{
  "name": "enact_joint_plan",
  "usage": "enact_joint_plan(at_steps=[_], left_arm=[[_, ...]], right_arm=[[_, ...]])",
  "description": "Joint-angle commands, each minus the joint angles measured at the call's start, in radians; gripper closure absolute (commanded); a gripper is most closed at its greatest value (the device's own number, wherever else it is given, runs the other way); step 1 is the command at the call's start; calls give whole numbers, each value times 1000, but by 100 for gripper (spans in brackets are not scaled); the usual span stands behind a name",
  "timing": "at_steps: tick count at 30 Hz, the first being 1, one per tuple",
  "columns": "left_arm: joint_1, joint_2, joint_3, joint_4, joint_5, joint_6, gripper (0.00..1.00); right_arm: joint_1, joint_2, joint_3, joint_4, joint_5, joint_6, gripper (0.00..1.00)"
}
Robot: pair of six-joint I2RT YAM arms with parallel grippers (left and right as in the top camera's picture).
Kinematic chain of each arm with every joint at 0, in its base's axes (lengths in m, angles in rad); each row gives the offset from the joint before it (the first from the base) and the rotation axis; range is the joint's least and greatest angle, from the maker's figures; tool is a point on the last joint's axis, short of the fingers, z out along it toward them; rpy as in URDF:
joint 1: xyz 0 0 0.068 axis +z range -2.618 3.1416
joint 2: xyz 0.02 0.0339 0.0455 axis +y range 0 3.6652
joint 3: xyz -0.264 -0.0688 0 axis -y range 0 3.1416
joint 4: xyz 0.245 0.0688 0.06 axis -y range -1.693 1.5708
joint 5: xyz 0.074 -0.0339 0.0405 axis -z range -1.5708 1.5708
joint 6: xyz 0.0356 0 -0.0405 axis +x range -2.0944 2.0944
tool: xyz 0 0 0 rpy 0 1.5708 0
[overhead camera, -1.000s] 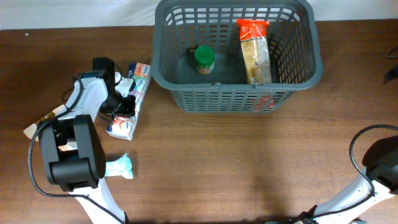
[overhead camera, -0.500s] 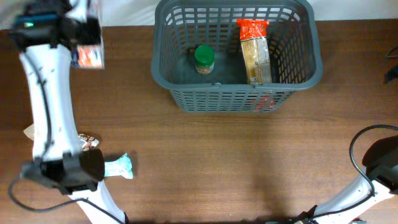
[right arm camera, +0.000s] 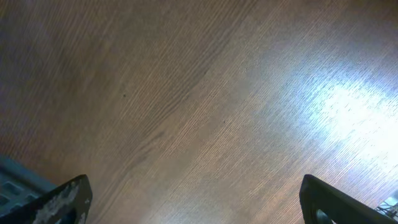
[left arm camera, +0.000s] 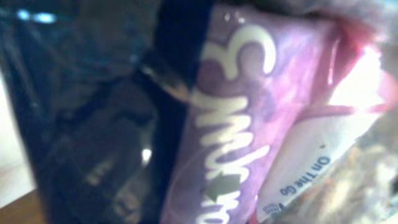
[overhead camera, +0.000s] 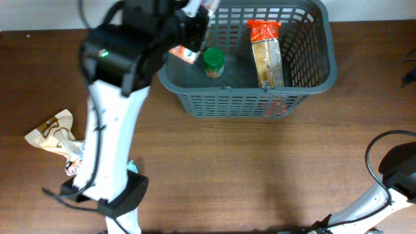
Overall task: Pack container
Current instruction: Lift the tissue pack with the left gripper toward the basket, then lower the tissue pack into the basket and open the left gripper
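Grey plastic lattice forms the basket, which we see standing at the far edge of the bench, somewhat right of its middle. Inside it, a jar with a green lid stands upright towards the left. A long pack of pasta with a red top lies towards the right, well apart from the jar.

Our left arm reaches high over the basket's left rim. Its hand is closed on a pouch, held above the rim just left of the jar. In the overhead view only the white and red ends of the pouch show past the hand. In the left wrist view it fills the frame, purple and pink with pale lettering and the small words "On The Go".

Our right hand hangs over bare wood, its two fingertips spread wide apart with nothing between them.

Near the left edge of the bench lies a crumpled brown bag. A scrap of teal wrapper shows beside the left arm's base.
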Motion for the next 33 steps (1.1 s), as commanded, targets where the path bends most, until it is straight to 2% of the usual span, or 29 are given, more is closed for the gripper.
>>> enact_joint_plan(at_steps=[1, 10, 18, 33], left_arm=[[4, 53, 1, 21, -2, 14, 98], [6, 241, 1, 25, 190, 59, 98], [0, 357, 1, 11, 196, 67, 98], [-6, 438, -1, -50, 196, 66, 98]], right_arm=[[0, -2, -4, 3, -2, 9, 1], [0, -2, -4, 3, -2, 9, 1], [0, -2, -4, 3, -2, 9, 1], [0, -2, -4, 3, -2, 9, 1]])
